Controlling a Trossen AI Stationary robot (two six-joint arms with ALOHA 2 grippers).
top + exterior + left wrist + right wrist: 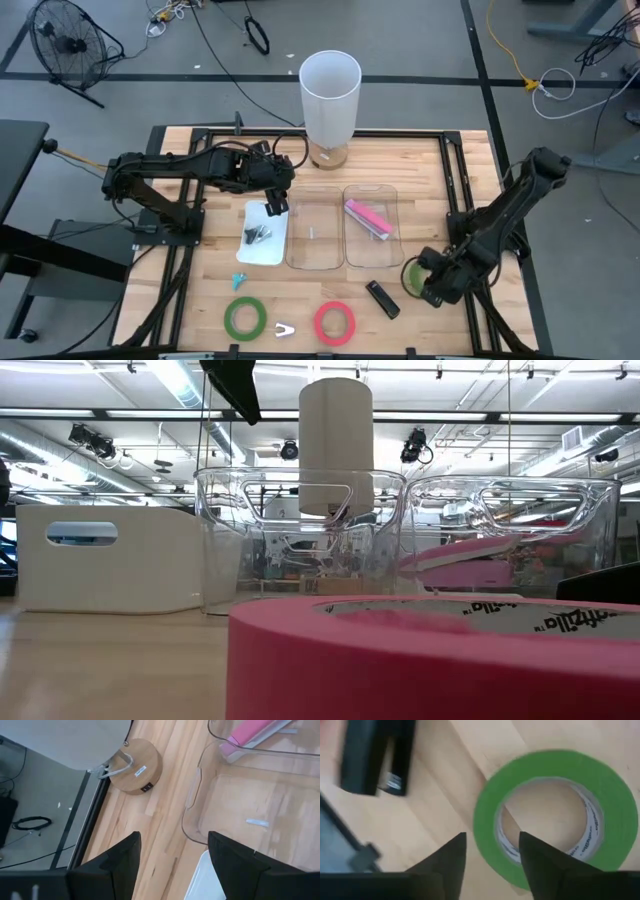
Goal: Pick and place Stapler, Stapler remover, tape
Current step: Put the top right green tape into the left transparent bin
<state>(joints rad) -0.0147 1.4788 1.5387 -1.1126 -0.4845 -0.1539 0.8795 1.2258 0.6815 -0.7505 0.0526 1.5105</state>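
Right gripper (490, 857): fingers apart, straddling the near rim of a green tape roll (555, 815) lying flat on the table (200, 300); whether they touch it is unclear.
Black stapler (375, 755): just beside that roll.
Left gripper (172, 862): open, above the white tray (266, 235).

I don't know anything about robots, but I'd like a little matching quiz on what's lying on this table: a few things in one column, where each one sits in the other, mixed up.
Things:
1. pink stapler
2. black stapler
3. red-pink tape
4. green tape

Places:
a. under the right gripper
b. inside the right-hand clear bin
c. near the table's front edge, between a staple remover and the black stapler
d. on bare wood just in front of that bin

Pairs: 1-b, 2-d, 3-c, 4-a
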